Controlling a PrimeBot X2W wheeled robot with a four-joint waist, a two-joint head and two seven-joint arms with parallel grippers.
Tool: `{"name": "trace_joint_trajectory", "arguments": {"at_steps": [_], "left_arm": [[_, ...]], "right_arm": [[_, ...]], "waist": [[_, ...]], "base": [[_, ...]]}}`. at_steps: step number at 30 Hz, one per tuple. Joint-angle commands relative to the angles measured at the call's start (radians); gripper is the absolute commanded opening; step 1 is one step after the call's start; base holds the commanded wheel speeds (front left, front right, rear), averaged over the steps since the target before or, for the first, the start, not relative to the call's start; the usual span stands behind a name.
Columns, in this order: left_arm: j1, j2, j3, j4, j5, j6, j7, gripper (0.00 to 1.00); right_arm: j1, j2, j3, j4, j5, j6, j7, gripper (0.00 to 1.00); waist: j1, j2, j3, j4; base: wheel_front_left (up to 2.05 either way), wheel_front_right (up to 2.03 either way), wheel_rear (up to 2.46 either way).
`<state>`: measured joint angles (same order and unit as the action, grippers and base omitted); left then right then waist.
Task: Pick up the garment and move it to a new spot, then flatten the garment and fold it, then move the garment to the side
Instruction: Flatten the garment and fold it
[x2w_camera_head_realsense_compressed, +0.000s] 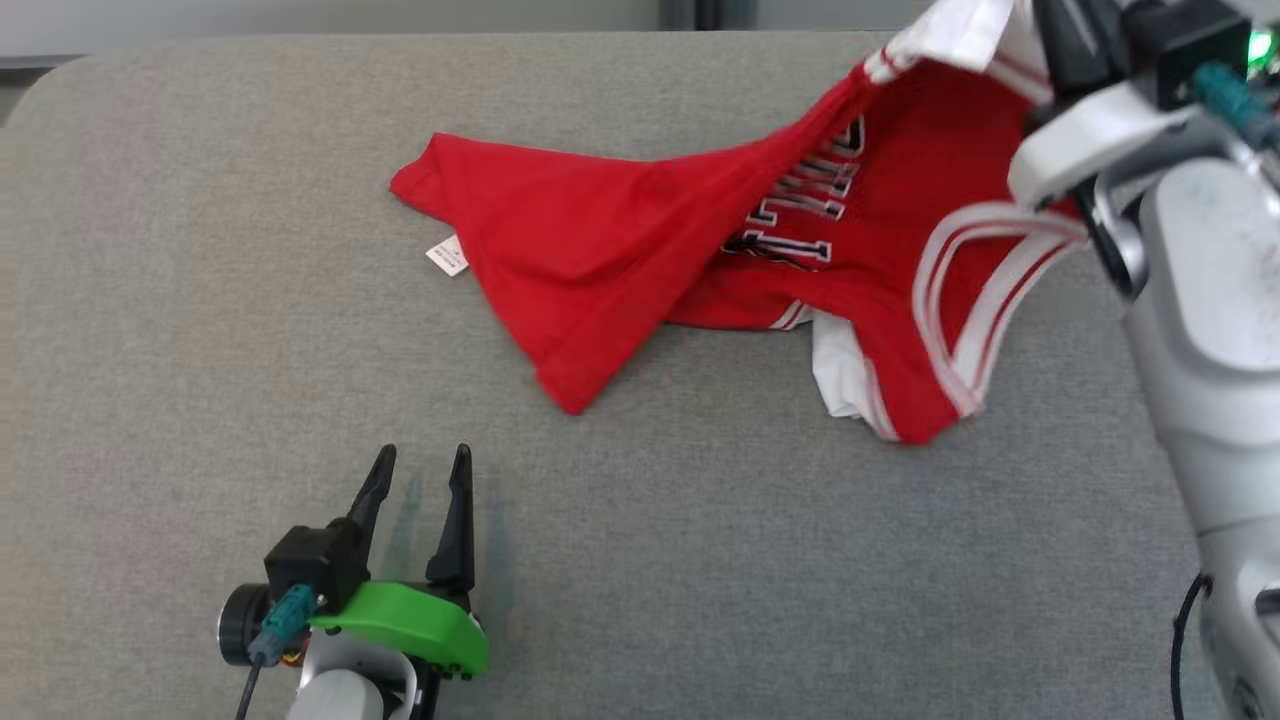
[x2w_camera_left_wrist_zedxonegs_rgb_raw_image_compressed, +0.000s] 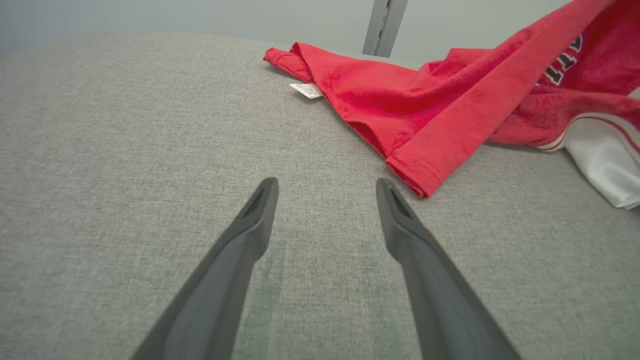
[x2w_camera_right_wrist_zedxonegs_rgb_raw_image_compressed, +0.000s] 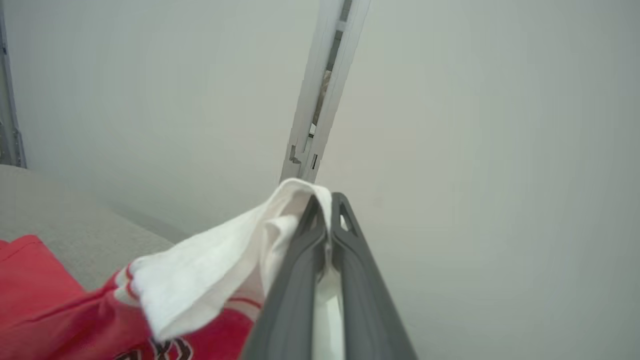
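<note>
Two long dark tapered fingers of the left gripper rise at the near left, their smooth matte tips standing wide apart with nothing between them. They sit low over the grey woven cloth-covered surface, whose fine, even weave shows plainly in the left wrist view. Behind the fingers a glossy green rounded cover caps the wrist.

Just beyond that gripper, to the right and not touching it, lies the nearest stitched hem corner of the red sleeveless jersey with white striped trim. Its soft knit spreads in loose folds across the far middle of the surface, tapering to a point at the far left. A small white paper-like label sticks out from its left edge and lies flat on the grey cloth. Dark letters outlined in white show partly among the folds toward the right, too creased to read. A white inner layer pokes out beneath the near right edge.

At the far right the right gripper has its jaws pressed close together on a bunched white edge of the jersey, holding that end raised above the surface. From there the fabric hangs and drapes leftward to the part that rests on the surface. The pale, smooth right forearm runs along the right side.
</note>
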<state>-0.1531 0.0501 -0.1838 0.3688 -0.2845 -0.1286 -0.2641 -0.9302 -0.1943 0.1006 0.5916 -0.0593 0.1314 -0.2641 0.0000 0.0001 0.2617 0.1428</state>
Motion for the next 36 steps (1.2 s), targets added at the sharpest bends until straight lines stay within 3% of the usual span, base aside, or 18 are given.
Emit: {"name": "trace_joint_trajectory", "arguments": {"at_steps": [1,6,9,16,23,24,25,26,27,36], "left_arm": [[-0.001,0.002,-0.002,0.007,-0.002,-0.003,0.0,1.0],[0.024,0.002,-0.004,0.024,-0.001,-0.003,0.0,1.0],[0.038,0.002,0.009,0.031,0.004,-0.003,0.0,1.0],[0.068,0.002,0.019,0.035,0.021,-0.003,0.0,1.0],[0.069,0.002,0.016,0.018,0.037,-0.003,0.0,1.0],[0.069,0.002,0.011,0.016,0.038,-0.003,0.0,1.0],[0.068,0.002,0.009,0.014,0.04,-0.003,0.0,1.0],[0.066,0.002,0.007,0.011,0.041,-0.003,0.0,1.0],[0.065,0.003,0.006,0.011,0.04,-0.003,0.0,1.0],[0.005,0.002,-0.057,-0.009,0.027,-0.003,0.0,1.0]], "right_arm": [[-0.045,-0.017,0.011,0.007,-0.018,-0.002,0.0,0.0],[-0.19,-0.059,0.072,-0.001,-0.055,-0.002,0.0,0.0],[-0.183,-0.051,0.095,-0.017,-0.026,-0.002,0.0,0.0],[0.098,-0.047,0.137,-0.057,0.063,-0.002,0.0,0.0],[0.45,-0.036,0.081,-0.061,0.118,-0.002,0.0,0.0],[0.49,-0.027,0.071,-0.061,0.116,-0.002,0.0,0.05],[0.519,-0.019,0.063,-0.061,0.112,-0.002,0.0,0.24],[0.548,-0.01,0.05,-0.063,0.11,-0.002,0.0,0.53],[0.568,0.001,0.041,-0.066,0.11,-0.002,0.0,1.0],[0.653,0.093,-0.052,-0.135,0.094,-0.002,0.0,1.0]], "waist": [[0.0,-0.0001,-0.007,0.027],[0.0,-0.0001,-0.032,0.041],[0.0,-0.0001,-0.052,0.028],[0.0,-0.0001,-0.097,-0.038],[0.0,-0.0001,-0.112,-0.098],[0.0,-0.0001,-0.112,-0.106],[0.0,-0.0001,-0.112,-0.112],[0.0,-0.0001,-0.11,-0.118],[0.0,-0.0001,-0.109,-0.123],[0.0,-0.0001,-0.061,-0.161]], "base": [[0.0,0.0,0.0],[0.0,0.0,0.0],[0.0,0.0,0.0],[0.0,0.0,0.0],[0.0,0.0,0.0],[0.0,0.0,0.0],[0.0,0.0,0.0],[0.0,0.0,0.0],[0.0,0.0,0.0],[0.0,0.0,0.0]]}}
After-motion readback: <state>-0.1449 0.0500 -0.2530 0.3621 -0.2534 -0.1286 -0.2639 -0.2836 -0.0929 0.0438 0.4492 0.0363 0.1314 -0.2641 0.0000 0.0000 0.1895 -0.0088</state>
